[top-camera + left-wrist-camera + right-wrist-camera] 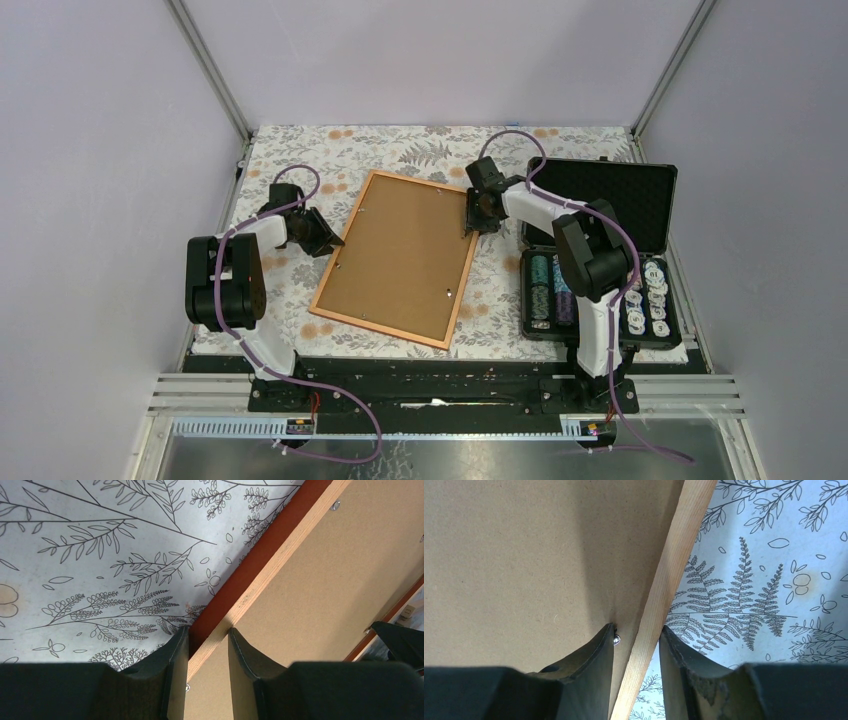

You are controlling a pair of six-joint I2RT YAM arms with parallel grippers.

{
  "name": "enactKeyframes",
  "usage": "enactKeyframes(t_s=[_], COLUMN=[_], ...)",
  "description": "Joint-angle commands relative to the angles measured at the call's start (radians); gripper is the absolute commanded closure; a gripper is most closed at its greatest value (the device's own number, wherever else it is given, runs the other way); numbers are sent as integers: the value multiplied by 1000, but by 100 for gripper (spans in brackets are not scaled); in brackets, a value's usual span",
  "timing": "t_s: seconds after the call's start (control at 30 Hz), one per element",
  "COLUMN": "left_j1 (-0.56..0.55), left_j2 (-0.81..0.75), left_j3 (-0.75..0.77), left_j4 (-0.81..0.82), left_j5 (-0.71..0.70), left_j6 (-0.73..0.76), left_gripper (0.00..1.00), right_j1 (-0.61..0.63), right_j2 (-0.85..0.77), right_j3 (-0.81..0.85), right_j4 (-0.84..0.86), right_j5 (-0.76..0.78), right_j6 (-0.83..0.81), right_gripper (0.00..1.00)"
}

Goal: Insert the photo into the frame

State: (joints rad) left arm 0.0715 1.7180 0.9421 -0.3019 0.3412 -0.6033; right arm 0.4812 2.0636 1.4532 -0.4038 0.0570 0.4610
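The frame [380,331] lies back side up in the middle of the table, with a plain brown backing board [400,255] filling it. The photo does not show in any view. My left gripper [328,243] is at the frame's left edge; in the left wrist view the jaws [209,630] are closed on the wooden rail [282,555]. My right gripper [472,222] is at the frame's upper right edge; in the right wrist view the jaws [638,627] are open either side of the rail [676,555], next to a small metal clip [616,639].
An open black case of chips [600,290] stands at the right, close to the right arm, with its lid [610,200] laid back. A leaf-patterned cloth [400,150] covers the table. Walls and metal posts close in the back and sides.
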Motion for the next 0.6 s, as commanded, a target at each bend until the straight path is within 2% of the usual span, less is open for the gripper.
enactKeyframes(t_s=[0.0, 0.13, 0.27, 0.57], left_j1=[5, 6, 5, 9], left_j2=[27, 29, 27, 29], left_j3=[-6, -5, -6, -6], left_j4=[-71, -70, -70, -71], left_j5=[-43, -40, -40, -37], left_j6=[-28, -29, -28, -29], left_gripper=[87, 88, 89, 90], right_j1=[20, 18, 27, 55], right_j2=[53, 68, 63, 44], right_j3=[5, 74, 85, 33], right_j4=[-139, -195, -186, -209], right_j5=[-32, -53, -114, -32], right_j6=[-153, -36, 36, -13], right_gripper=[75, 51, 49, 42])
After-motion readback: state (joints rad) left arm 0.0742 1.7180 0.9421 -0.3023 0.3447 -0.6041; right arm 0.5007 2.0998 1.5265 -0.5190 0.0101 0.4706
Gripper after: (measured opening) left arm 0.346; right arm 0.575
